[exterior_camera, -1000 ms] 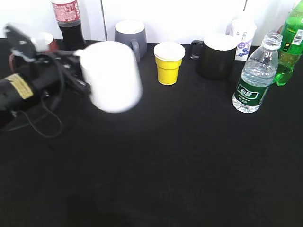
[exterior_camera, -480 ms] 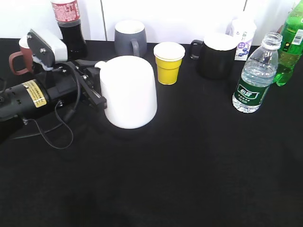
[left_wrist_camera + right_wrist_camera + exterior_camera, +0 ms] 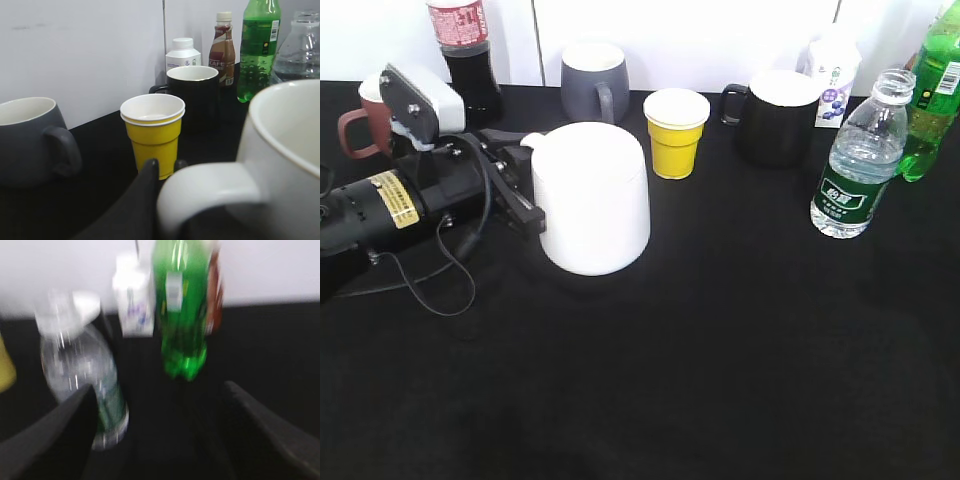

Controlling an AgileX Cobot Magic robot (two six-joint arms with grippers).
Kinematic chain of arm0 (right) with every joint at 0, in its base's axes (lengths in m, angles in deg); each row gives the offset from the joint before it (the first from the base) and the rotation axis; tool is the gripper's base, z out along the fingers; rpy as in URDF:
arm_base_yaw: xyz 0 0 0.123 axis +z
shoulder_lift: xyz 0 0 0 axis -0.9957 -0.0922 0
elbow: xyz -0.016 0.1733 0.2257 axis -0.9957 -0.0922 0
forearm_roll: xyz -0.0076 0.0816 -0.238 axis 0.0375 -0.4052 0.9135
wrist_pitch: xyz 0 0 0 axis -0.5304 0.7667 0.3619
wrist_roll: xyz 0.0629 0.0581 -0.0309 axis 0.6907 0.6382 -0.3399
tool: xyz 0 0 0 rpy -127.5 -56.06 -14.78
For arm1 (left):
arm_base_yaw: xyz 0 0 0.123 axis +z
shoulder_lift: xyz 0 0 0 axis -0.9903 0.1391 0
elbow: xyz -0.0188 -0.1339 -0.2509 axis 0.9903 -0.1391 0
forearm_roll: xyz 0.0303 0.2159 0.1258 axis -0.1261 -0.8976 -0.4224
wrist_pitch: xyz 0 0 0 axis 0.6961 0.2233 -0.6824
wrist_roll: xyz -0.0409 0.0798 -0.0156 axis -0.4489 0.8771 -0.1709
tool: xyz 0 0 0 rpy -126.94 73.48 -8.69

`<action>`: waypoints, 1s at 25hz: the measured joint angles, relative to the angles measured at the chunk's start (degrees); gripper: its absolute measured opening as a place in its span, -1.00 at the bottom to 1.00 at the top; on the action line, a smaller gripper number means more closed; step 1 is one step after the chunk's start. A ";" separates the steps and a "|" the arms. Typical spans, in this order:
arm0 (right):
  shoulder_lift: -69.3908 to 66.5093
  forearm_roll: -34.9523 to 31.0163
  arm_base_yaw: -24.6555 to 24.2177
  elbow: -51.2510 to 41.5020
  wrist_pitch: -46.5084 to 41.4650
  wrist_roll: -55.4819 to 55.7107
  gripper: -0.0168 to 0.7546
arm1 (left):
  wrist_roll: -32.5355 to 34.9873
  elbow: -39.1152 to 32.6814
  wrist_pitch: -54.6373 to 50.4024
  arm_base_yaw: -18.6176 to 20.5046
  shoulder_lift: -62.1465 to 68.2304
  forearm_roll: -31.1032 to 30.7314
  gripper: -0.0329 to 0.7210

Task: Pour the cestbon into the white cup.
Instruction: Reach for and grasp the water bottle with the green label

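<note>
Left tool (image 3: 520, 190) grips white cup (image 3: 592, 200) handle | right tool (image 3: 155, 435) spread, empty, blurred | cestbon (image 3: 860, 160) upright

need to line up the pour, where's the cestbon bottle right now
In the exterior view the cestbon stands upright on the right side of the table, beside the bright green soda bottle and right of the black mug.
</note>
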 joint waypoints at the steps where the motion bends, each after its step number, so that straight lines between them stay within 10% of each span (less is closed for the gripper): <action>1: -4.05 2.49 0.00 -0.04 1.69 1.13 0.53 | 0.00 0.00 -0.12 0.00 0.00 0.00 -0.77; 13: -34.52 16.72 0.00 5.73 31.29 1.78 0.76 | 0.00 0.00 -1.52 0.00 0.00 0.00 -0.77; 25: -50.21 19.15 0.00 18.11 39.32 1.92 0.69 | 0.00 0.00 -1.59 0.00 0.00 0.00 -0.77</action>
